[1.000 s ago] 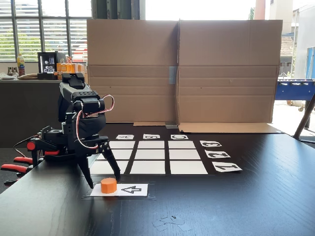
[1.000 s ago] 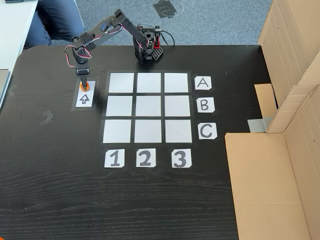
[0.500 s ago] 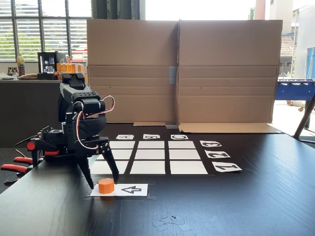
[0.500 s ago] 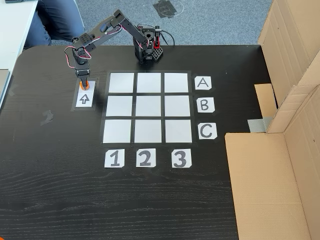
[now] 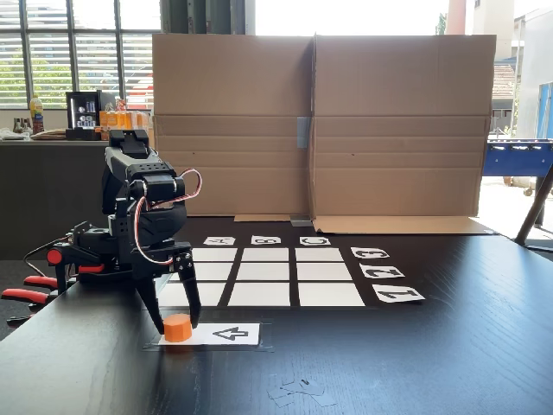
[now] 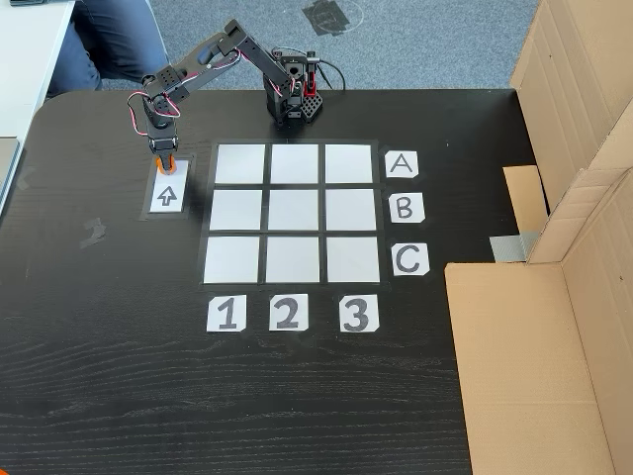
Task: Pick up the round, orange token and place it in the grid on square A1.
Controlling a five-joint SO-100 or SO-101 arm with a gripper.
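The orange token (image 5: 177, 328) stands on the end of a white arrow card (image 5: 229, 334), in front of the grid (image 5: 268, 272). My gripper (image 5: 176, 322) points straight down over it, one black finger pressed against each side, and the token still rests on the card. In a fixed view from above, the gripper (image 6: 164, 164) hides most of the token (image 6: 165, 170), which lies just left of the grid (image 6: 293, 211). Square A1 (image 6: 240, 163) is the white corner cell nearest the token. From the front, square A1 (image 5: 212, 295) lies right behind my fingers.
A tall cardboard wall (image 5: 320, 130) stands behind the grid and runs along the right side (image 6: 554, 297) from above. Red clamp handles (image 5: 26, 294) stick out at the arm's base. Small scraps (image 5: 298, 391) lie near the front edge. A person's leg (image 6: 109, 40) shows beyond the table.
The fingers have closed in from a wide spread. The right finger pushed the token a little to the left until both fingers hold it.
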